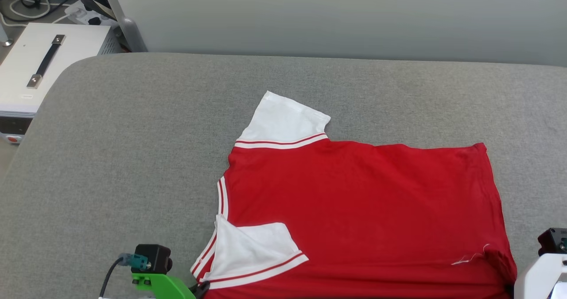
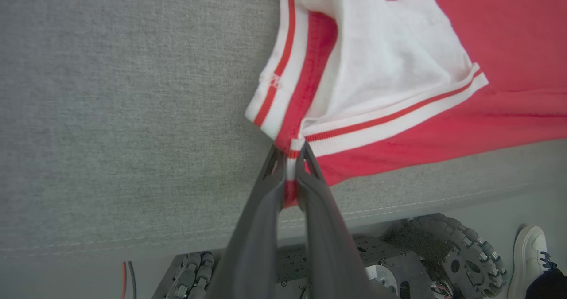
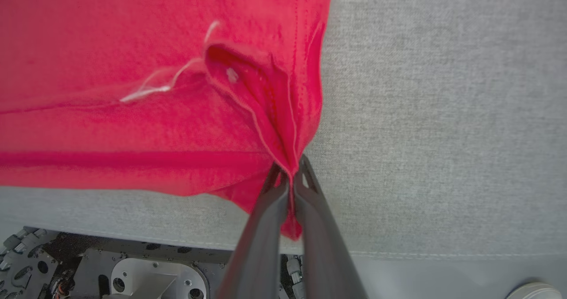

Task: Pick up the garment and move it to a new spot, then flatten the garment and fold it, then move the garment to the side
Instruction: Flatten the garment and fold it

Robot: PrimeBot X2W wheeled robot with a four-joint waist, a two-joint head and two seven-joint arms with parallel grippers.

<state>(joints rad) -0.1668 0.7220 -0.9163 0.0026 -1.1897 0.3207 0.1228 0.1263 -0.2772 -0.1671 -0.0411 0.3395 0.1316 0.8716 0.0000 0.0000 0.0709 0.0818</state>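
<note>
Left wrist view: left claw (image 2: 290, 152) tight on trim of garment (image 2: 487, 33).

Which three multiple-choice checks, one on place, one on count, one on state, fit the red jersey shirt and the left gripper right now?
1. The red jersey shirt with white sleeves lies on: A the grey fabric surface; B a white box; C the floor.
2. White sleeves in the head view: A none; B two; C three.
3. The left gripper is: A open above the shirt; B shut on nothing; C shut on the shirt's striped trim.
Key: 1 A, grey fabric surrounds it; 2 B, the far sleeve lies flat and the near sleeve is folded onto the red body; 3 C, the left wrist view shows striped trim pinched between its fingers.
</note>
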